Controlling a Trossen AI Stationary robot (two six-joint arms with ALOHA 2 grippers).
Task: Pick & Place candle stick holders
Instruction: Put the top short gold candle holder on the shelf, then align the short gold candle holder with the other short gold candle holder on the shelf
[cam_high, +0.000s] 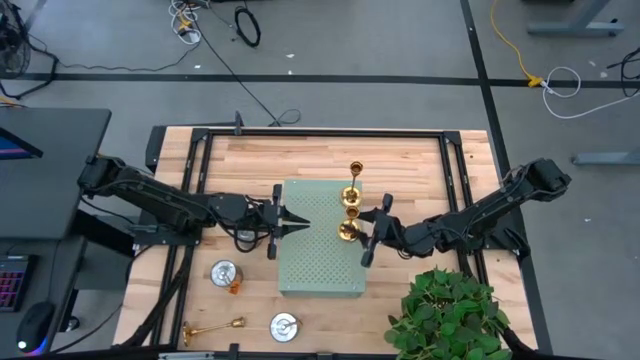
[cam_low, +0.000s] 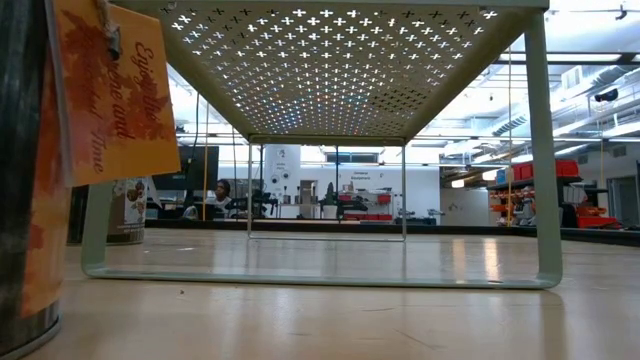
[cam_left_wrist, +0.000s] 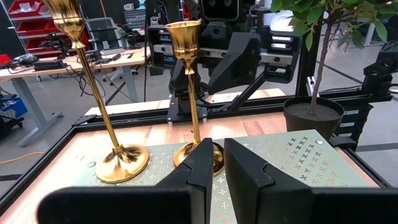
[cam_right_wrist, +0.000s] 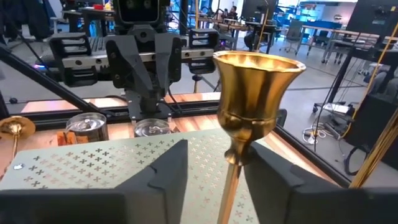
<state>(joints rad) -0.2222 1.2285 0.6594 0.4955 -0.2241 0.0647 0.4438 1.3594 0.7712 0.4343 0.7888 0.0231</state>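
Two tall gold candle stick holders stand upright on their round bases on the pale green perforated board. My right gripper is open and level, one finger on either side of the nearer holder's stem, below its cup. My left gripper is shut and hovers over the board's middle, pointing at both holders. A third gold holder lies on its side on the table at the near left. Two squat silver holders stand near it.
The board is a raised shelf on thin legs. A potted plant stands at the near right corner, close to my right arm. An orange tag hangs on the silver holder at the left. Bare wood shows at the table's far side.
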